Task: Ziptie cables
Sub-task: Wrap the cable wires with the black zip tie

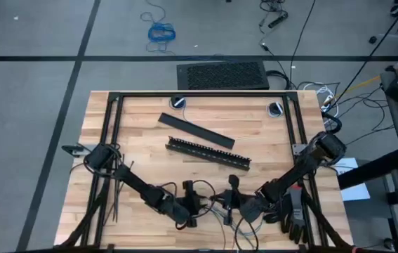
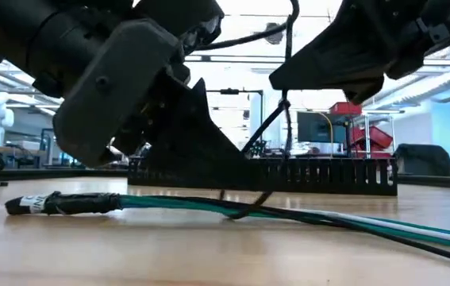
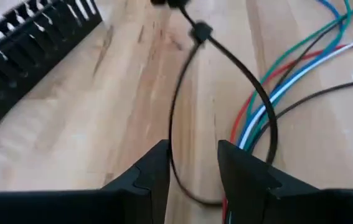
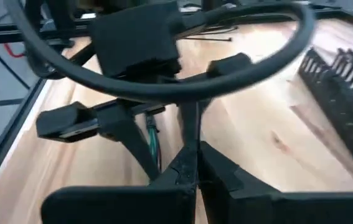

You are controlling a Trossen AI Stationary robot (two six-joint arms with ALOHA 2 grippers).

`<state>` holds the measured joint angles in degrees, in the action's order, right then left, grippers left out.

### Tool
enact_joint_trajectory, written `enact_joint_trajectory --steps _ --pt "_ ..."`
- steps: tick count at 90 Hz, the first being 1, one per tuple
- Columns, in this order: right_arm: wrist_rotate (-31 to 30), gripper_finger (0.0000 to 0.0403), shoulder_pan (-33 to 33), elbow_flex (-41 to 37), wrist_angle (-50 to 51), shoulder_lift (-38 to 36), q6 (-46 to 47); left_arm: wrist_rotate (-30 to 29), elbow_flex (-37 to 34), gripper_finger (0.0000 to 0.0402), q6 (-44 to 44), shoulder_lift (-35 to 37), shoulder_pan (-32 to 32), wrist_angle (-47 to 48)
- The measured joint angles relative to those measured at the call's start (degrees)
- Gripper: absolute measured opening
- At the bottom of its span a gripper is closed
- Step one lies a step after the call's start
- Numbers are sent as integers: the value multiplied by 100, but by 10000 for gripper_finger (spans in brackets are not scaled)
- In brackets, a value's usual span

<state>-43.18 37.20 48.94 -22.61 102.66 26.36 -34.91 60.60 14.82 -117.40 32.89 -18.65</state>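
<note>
Looped ziptie (image 3: 226, 56) around cables (image 3: 288, 81), right claw (image 4: 192, 171) pinching it

A pale wooden table (image 1: 142, 140) with a black frame around its edge carries a black slotted bar (image 1: 208, 152) lying at a slight slant near its middle. Just beyond that lies a flat black bar (image 1: 196, 131), also slanted. Two round dark fittings (image 1: 178, 102) sit near the far edge. On the grey floor beyond rest a black perforated mat (image 1: 222, 75) and a coiled bright blue cable (image 1: 161, 31).
</note>
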Motion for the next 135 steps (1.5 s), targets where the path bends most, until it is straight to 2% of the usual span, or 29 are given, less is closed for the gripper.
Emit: enact_joint_trajectory --steps 11,26,37,51,99,111,135 --pt "-1 0 3 -1 389 -45 284 -168 0 132 -272 355 39 -114" --pt "-196 0 7 1 299 52 448 -563 3 132 -505 683 63 -422" --pt "-211 0 3 -1 -58 53 235 -587 4 132 -458 686 42 -852" --pt "-179 0 5 1 -552 53 -194 -587 -2 132 -168 500 -44 -824" --pt "-23 0 -12 1 -711 53 -370 -585 0 130 -159 465 -97 -956" --pt "-38 0 -12 1 -726 53 -376 -581 0 104 -113 465 -101 -949" --pt "-19 0 -12 1 -806 36 -562 -583 11 13 -16 249 -149 -977"
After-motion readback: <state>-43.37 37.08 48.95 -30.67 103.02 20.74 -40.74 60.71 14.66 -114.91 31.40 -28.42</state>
